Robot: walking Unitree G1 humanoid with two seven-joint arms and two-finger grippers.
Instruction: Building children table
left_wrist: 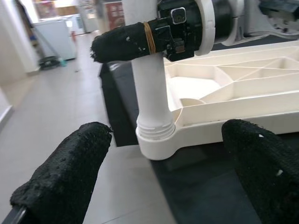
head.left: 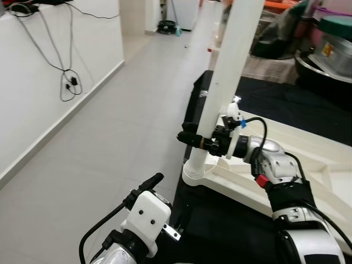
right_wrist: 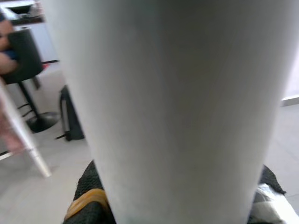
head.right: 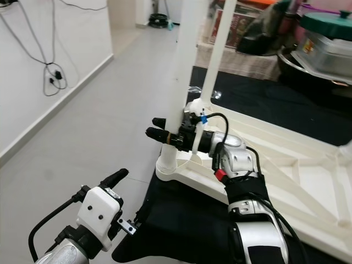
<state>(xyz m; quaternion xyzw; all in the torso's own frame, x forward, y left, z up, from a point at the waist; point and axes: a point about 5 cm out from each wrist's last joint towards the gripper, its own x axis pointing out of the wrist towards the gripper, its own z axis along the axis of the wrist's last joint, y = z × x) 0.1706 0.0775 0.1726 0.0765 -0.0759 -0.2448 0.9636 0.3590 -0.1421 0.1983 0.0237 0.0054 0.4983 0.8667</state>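
Note:
The white plastic table top (head.left: 313,159) lies upside down on a black mat (head.left: 220,220). A white table leg (head.left: 228,77) stands upright in its near-left corner socket (head.left: 195,173). My right gripper (head.left: 186,133) is shut on this leg just above the socket, its black fingers passing either side of the leg (right_wrist: 177,102). My left gripper (head.left: 144,187) hovers low in front of the corner, a little left of it. It is open, and its two fingers (left_wrist: 65,177) stand wide apart facing the socket (left_wrist: 156,140).
Grey tiled floor (head.left: 126,126) stretches left and ahead. Cables (head.left: 69,82) hang on the white wall at left. Metal pots and clutter (head.left: 330,49) crowd the back right. A second, slimmer white pole (head.right: 220,49) rises behind the leg.

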